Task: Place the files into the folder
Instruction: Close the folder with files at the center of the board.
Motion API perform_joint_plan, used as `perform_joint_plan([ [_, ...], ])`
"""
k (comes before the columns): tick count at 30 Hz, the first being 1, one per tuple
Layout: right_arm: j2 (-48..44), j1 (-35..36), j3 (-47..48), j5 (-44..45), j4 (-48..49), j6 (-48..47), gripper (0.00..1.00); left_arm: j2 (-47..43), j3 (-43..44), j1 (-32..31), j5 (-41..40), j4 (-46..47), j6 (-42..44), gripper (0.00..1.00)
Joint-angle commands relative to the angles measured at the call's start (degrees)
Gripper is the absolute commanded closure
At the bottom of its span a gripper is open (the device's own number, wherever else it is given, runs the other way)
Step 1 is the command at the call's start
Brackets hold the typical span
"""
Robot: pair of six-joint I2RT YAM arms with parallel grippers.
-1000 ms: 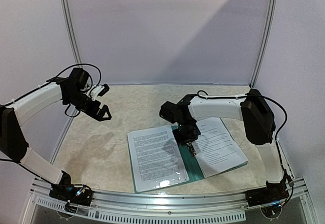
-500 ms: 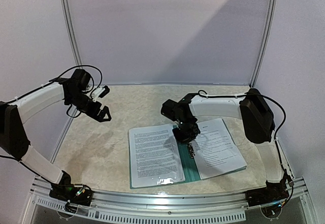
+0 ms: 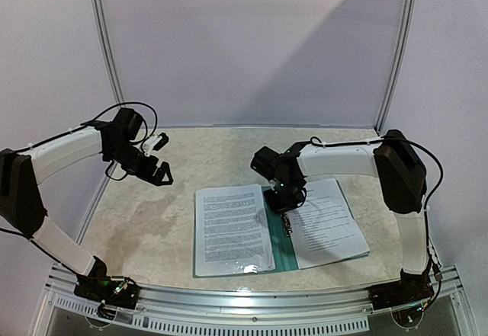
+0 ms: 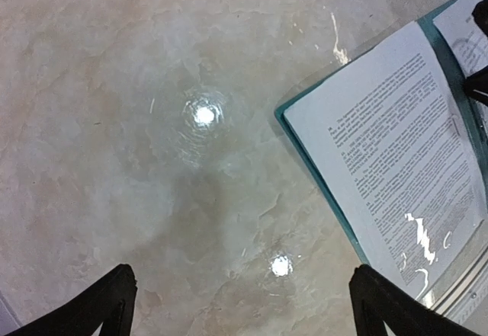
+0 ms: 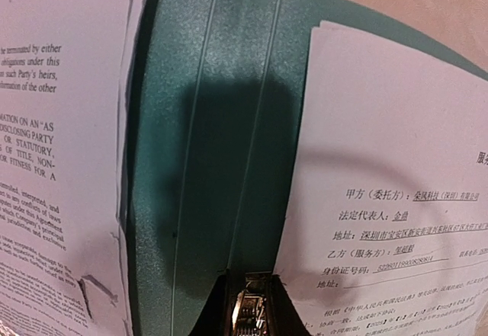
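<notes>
Inside open folder [image 3: 282, 251]: files [image 3: 232, 229] L&R, clip [image 5: 254, 313].

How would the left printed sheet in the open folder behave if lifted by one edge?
The left sheet looks thin and lies flat on the folder, so it would probably droop. Its creased edge in the right wrist view suggests it bends easily. Glare hints it may slide.

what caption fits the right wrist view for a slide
Gripper pinching the clip on the open green folder spine, printed sheets on either side
</notes>
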Motion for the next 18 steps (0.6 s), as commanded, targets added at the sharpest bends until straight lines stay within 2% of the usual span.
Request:
perform_joint_plan([
  [1,-5.2,-1.2,-4.0,-0.7,6.5,1.4,1.00,1.5,-1.4,-1.4,4.4,1.5,-4.7,0.00],
  [11,-9.6,-1.6,-6.7,0.3,9.2,1.6,1.00,10.6,-5.3,-4.8,15.7,5.2,-10.8,0.00],
  [18,-13.3,-1.7,-10.2,0.1,12.1,2.2,1.00,16.5,-6.8,-6.8,18.8,8.2,-13.3,0.00],
])
